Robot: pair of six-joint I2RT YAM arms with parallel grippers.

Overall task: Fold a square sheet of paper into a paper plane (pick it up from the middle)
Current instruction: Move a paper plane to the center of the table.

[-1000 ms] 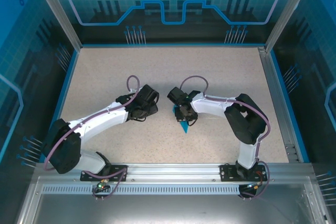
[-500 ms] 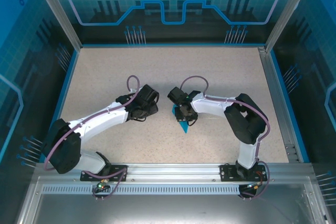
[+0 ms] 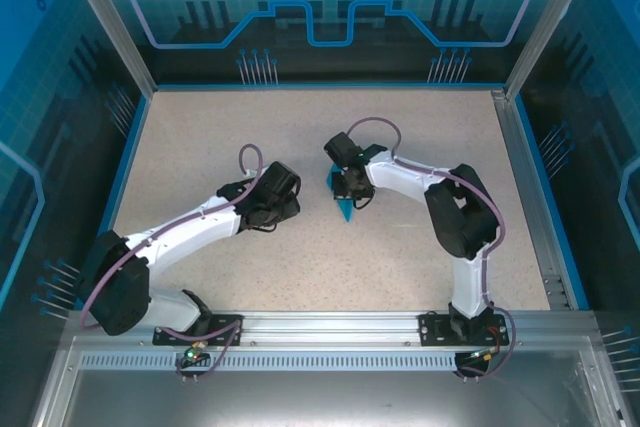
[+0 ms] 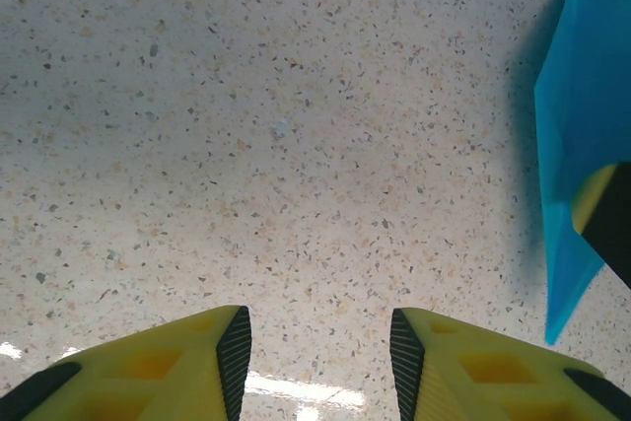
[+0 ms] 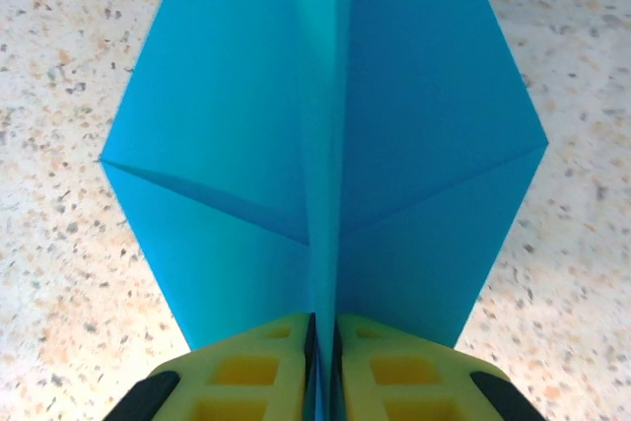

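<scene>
The right hand point(image 5: 323, 337) has carried the plane point(image 5: 414, 115) farther out over the tabletop point(image 4: 246, 125), pinched tight on its middle fold, so folding looks nearly done, while the left hand point(image 4: 315, 352) waits nearby, half open and empty.

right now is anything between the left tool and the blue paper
Nothing visible: just tabletop lies between the open left tool and the folded paper, which the right tool pinches.
</scene>
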